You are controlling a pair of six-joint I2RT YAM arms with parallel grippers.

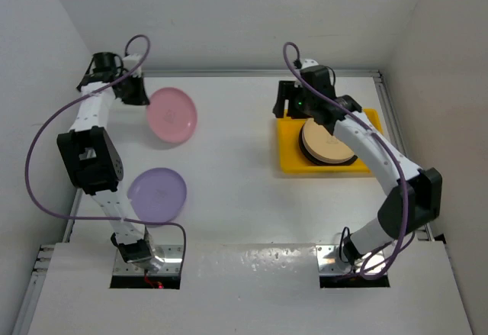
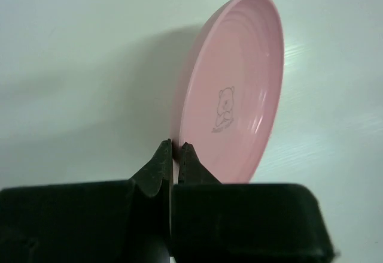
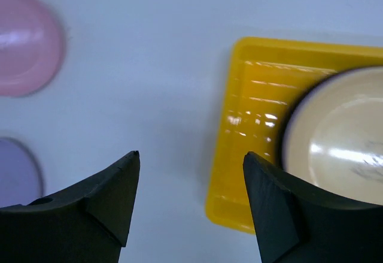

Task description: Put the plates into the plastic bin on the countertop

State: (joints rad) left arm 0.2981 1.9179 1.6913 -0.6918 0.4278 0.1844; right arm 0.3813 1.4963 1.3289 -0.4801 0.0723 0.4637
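My left gripper [image 1: 137, 91] is shut on the left rim of a pink plate [image 1: 171, 115] at the far left of the countertop [image 1: 229, 159]. In the left wrist view the pink plate [image 2: 233, 95] stands tilted up on edge, its rim pinched between my fingertips [image 2: 176, 149]. A lilac plate [image 1: 157, 194] lies flat near the left arm. The yellow plastic bin [image 1: 290, 156] holds a stack of plates with a cream one [image 1: 326, 143] on top, over a black one. My right gripper [image 1: 286, 110] is open and empty over the bin's far left corner.
White walls close in the countertop at the back and both sides. The right wrist view shows the bin's corner [image 3: 251, 113], the cream plate [image 3: 341, 137], the pink plate [image 3: 27, 41] and the lilac plate [image 3: 18, 170]. The right arm reaches across the bin.
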